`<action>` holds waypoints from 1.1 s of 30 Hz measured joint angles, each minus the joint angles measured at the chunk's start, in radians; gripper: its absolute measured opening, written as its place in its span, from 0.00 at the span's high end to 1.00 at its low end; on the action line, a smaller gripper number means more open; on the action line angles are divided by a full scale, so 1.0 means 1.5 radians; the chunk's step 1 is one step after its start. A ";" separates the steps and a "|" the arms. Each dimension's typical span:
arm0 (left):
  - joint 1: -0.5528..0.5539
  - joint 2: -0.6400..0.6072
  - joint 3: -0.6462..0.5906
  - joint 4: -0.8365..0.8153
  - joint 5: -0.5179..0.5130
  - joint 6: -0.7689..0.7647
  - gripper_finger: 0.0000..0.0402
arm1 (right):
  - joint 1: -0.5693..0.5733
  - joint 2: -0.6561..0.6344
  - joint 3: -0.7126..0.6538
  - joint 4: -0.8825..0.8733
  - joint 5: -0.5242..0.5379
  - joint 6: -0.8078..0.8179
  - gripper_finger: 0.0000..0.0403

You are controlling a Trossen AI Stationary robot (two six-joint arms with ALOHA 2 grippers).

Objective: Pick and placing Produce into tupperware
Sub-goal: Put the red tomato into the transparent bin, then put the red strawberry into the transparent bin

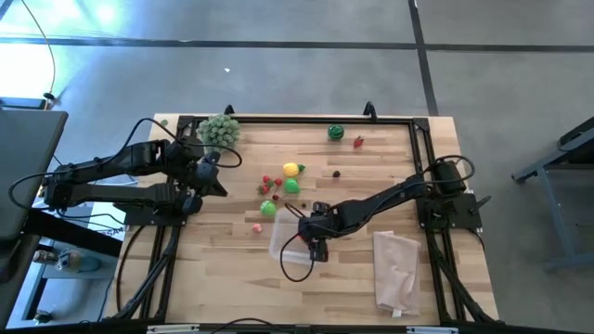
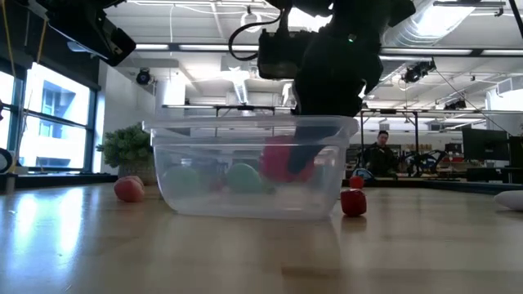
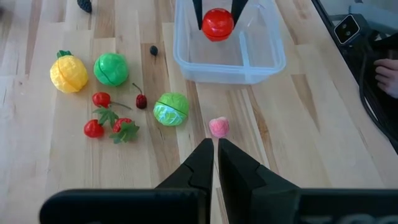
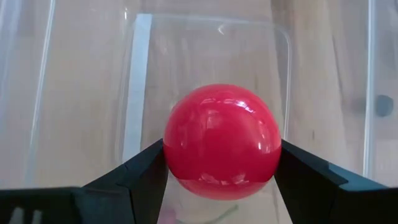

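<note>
I have the right gripper (image 4: 221,163) pinching a glossy red ball (image 4: 222,141) between its two fingers, one on each side of it, and it hangs over the open clear container (image 3: 229,65). From the left wrist view the ball sits in the air just inside the container's far rim, and from table height I see it as a red blur behind the front wall, with the dark gripper reaching down into the box from above. The container stands on the wooden table (image 1: 371,167) near the front edge, roughly at the middle. The left gripper (image 3: 215,149) is pressed together and holds nothing; it hovers over the left part of the table, pointing toward the container. Between it and the container lie the loose pieces: a small pink fruit (image 3: 218,127) close to the box, a pale green cabbage-like ball (image 3: 171,109), a darker green ball (image 3: 111,68), a yellow fruit (image 3: 68,73), a few small red berries with green leaves (image 3: 111,121) and a cherry (image 3: 141,101). A striped green ball (image 1: 336,133) sits well apart at the far edge of the table.
</note>
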 joint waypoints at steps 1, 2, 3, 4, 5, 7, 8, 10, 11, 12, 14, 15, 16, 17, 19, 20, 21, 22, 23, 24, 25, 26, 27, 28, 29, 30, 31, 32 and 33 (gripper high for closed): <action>0.000 0.000 0.000 0.000 0.000 0.000 0.96 | 0.000 0.000 0.000 0.002 0.002 -0.001 0.39; 0.000 0.000 0.000 0.000 0.000 0.000 0.96 | 0.000 0.000 0.000 0.004 0.003 -0.006 0.39; 0.000 0.000 0.000 0.000 0.000 0.000 0.96 | 0.000 0.000 0.000 0.009 0.003 -0.009 0.39; 0.000 0.000 0.000 0.000 0.000 0.000 0.96 | 0.000 0.000 0.000 0.015 0.003 -0.011 0.39; 0.000 0.000 0.000 0.000 0.000 0.000 0.96 | 0.000 0.000 0.000 0.020 0.003 -0.012 0.39; 0.000 0.000 0.000 0.000 0.000 0.000 0.96 | 0.000 0.000 0.000 0.026 0.002 -0.017 0.39; 0.000 0.000 0.000 0.000 0.000 0.000 0.96 | 0.000 0.000 0.000 0.026 0.002 -0.017 0.39; 0.000 0.000 0.000 0.000 0.000 0.000 0.96 | 0.000 0.000 0.000 0.026 0.002 -0.018 0.39; 0.000 0.000 0.000 0.000 0.000 0.000 0.96 | 0.000 0.000 0.000 0.026 0.004 -0.017 0.39; 0.000 0.000 0.000 0.000 0.000 0.000 0.96 | 0.000 0.000 0.000 0.027 0.008 -0.016 0.39; 0.000 0.000 0.000 0.000 0.000 0.000 0.96 | 0.000 0.000 0.000 0.029 0.027 -0.013 0.39; 0.000 0.000 0.000 0.000 0.000 0.000 0.96 | 0.000 0.000 0.000 0.029 0.034 -0.012 0.39; 0.000 0.000 0.000 0.000 0.000 0.000 0.96 | 0.000 0.000 0.000 0.029 0.037 -0.012 0.39; 0.000 0.000 0.000 0.000 0.000 0.000 0.96 | 0.000 0.000 0.000 0.029 0.037 -0.011 0.38; 0.000 0.000 0.000 0.000 0.000 0.000 0.96 | -0.003 0.000 0.000 0.029 0.036 -0.002 0.36; 0.000 0.000 0.000 0.000 0.000 0.000 0.96 | -0.003 0.000 0.000 0.029 0.036 0.005 0.35; 0.000 0.000 0.000 0.000 0.000 0.000 0.96 | -0.003 0.000 0.000 0.029 0.035 0.006 0.34; 0.000 0.000 0.000 0.000 0.000 0.000 0.96 | -0.003 0.000 0.000 0.029 0.036 0.005 0.33; 0.000 0.000 0.000 0.000 0.000 0.000 0.96 | -0.003 0.000 0.000 0.029 0.036 0.005 0.32; 0.000 0.000 0.000 0.000 0.000 0.000 0.96 | -0.003 0.000 0.000 0.029 0.036 0.005 0.31; 0.000 0.000 0.000 0.000 0.000 0.000 0.96 | -0.003 0.000 0.000 0.029 0.036 0.006 0.30; 0.000 0.000 0.000 0.000 0.000 0.000 0.96 | -0.004 0.000 0.000 0.030 0.036 0.005 0.30; 0.000 0.000 0.000 0.000 0.000 0.000 0.96 | -0.004 0.000 0.000 0.032 0.036 0.005 0.29; 0.000 0.000 0.000 0.000 0.000 0.000 0.96 | -0.003 0.000 -0.001 0.035 0.035 0.005 0.29; 0.000 0.000 0.000 0.000 0.000 0.000 0.96 | -0.003 0.000 -0.001 0.038 0.034 0.005 0.29; 0.000 0.000 0.000 0.000 0.000 0.000 0.96 | -0.003 0.000 -0.001 0.043 0.034 0.003 0.29; 0.000 0.000 0.000 0.000 0.000 0.000 0.96 | -0.003 0.000 -0.001 0.048 0.033 -0.001 0.29; 0.000 0.000 0.000 0.000 0.000 0.000 0.96 | -0.003 0.000 -0.001 0.053 0.032 -0.010 0.29; 0.000 0.000 0.000 0.000 0.000 0.000 0.96 | -0.003 0.000 0.000 0.057 0.032 -0.015 0.29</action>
